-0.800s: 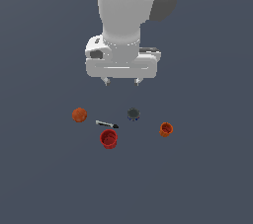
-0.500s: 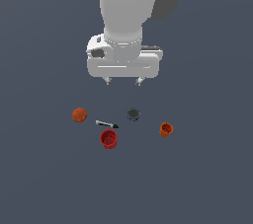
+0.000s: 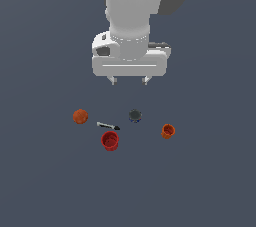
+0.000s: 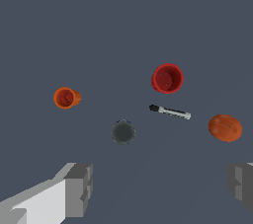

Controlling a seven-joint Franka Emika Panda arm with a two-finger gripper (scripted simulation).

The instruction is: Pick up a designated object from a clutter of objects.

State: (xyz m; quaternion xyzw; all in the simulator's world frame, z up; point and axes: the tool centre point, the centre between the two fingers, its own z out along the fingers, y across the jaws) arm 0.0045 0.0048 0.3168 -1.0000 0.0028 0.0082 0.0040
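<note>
Grey fingers (image 4: pixel 79 188) frame the wrist view, one at each side and far apart, so the jaws stand released with nothing between them. Beyond them, on the dark slate floor (image 3: pixel 45 181), sits the can (image 4: pixel 123 131), upright, dark grey-black with a faint blue edge at its rim; it lies in the open span between the two fingers, nearer the middle than either one, and well clear of both. Past the can lies the stick (image 4: pixel 170 112), black at one end and pale along the rest, flat on the floor. Farther on stand the red cup (image 4: pixel 167 78), mouth up, and the orange cup (image 4: pixel 66 97), which looks tilted. The ball (image 4: pixel 225 128) rests off to one side, near one finger's edge of the picture. In the exterior view the gripper (image 3: pixel 130 79) hangs above the floor, its fingertips pointing down, and the can (image 3: pixel 134 116) sits on the floor below it, close under the gap. The ball is at that view's left, the orange cup at its right.
</note>
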